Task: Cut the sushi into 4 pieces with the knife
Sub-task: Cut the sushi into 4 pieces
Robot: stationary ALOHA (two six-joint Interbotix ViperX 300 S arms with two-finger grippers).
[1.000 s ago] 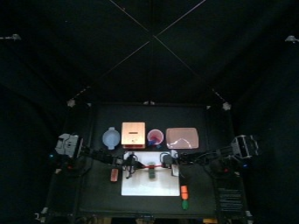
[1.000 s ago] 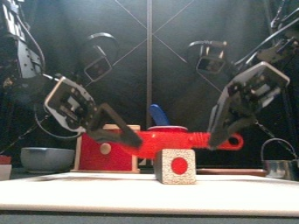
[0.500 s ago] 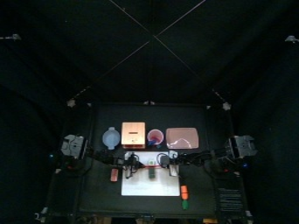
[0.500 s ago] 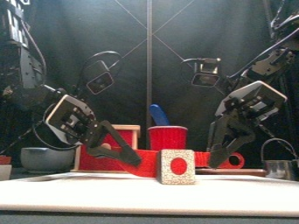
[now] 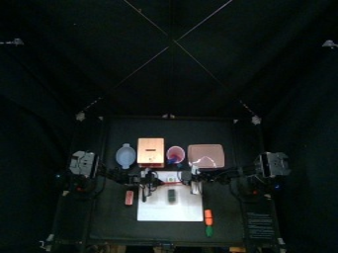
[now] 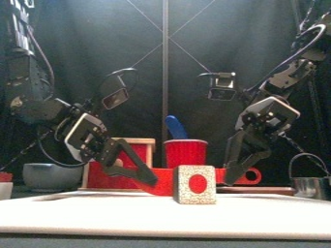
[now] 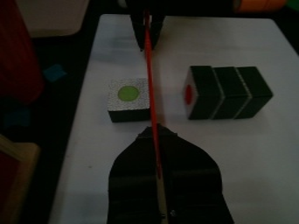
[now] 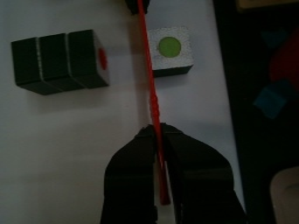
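A thin red knife (image 7: 149, 79) is held by both grippers, one at each end, level above the white cutting board (image 5: 158, 206). My left gripper (image 7: 152, 131) and my right gripper (image 8: 156, 129) are each shut on it. The blade (image 8: 146, 70) hangs over the gap between two parts of the dark green sushi roll. One single piece (image 7: 126, 99) with a green centre lies apart. Three blocks (image 7: 225, 92) stay joined, with a red dot on the end. In the front view a sushi end face (image 6: 195, 184) stands near, with the knife (image 6: 223, 176) low behind it.
Along the back stand a blue-grey bowl (image 5: 126, 155), a wooden box (image 5: 150, 151), a red cup (image 5: 176, 154) holding a blue knife (image 6: 173, 126), and a pink tray (image 5: 207, 155). A metal pot (image 6: 307, 184) sits at the right. Small toys (image 5: 209, 214) lie beside the board.
Both grippers have come down with the red knife, from above the sushi to just over the board. The single sushi piece has moved back, away from the three joined blocks.
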